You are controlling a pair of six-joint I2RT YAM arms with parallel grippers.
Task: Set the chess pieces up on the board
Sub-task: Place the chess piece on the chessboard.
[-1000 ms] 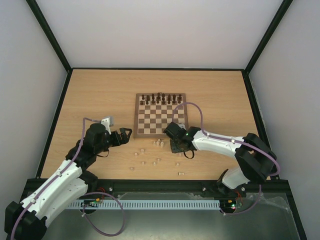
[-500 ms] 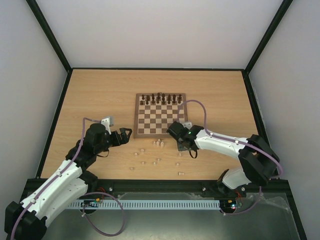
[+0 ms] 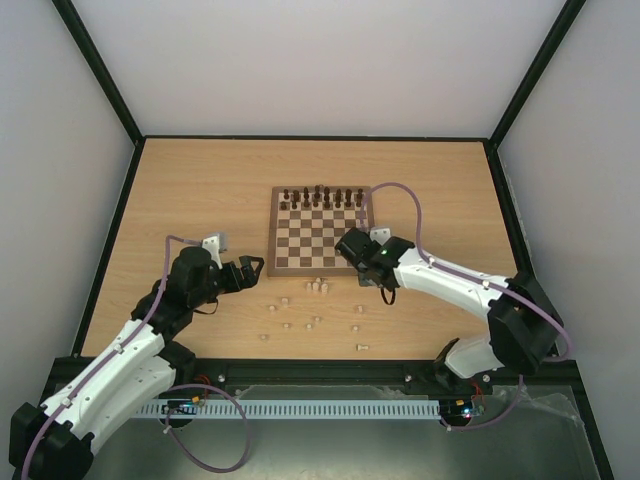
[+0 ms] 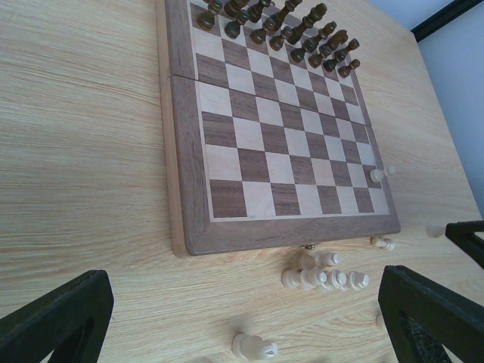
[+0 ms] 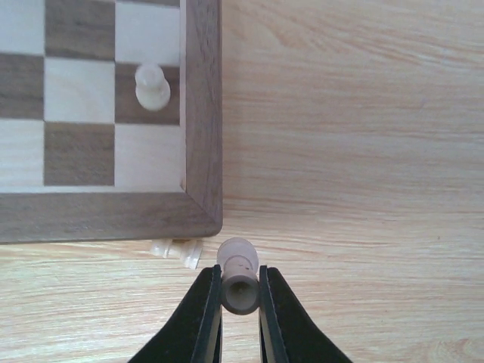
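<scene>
The right gripper (image 5: pixel 240 274) is clamped tight on a pale rook (image 5: pixel 237 261), held just off the near right corner of the board (image 4: pixel 184 166), above the table (image 3: pixel 200 190). The rook's long axis runs along the fingers: its wider base points out past the fingertips toward the board's corner, and its top, with a dark round hollow, faces back toward the wrist. It is smooth cream wood with a thin collar under the top.

A pawn (image 5: pixel 152 85) stands upright on a dark square in the board's rightmost column, second row from the near edge. A fallen pawn (image 5: pixel 175 249) lies on its side beside the near right corner, its long axis left to right, just left of the held rook.

More pale chess pieces (image 3: pixel 318 287) are clustered near the board's near edge, with others scattered nearer still. Dark pieces (image 3: pixel 320 197) fill the far two rows.

The left gripper (image 3: pixel 256 270) hangs left of the board with its jaws spread wide, holding nothing.
</scene>
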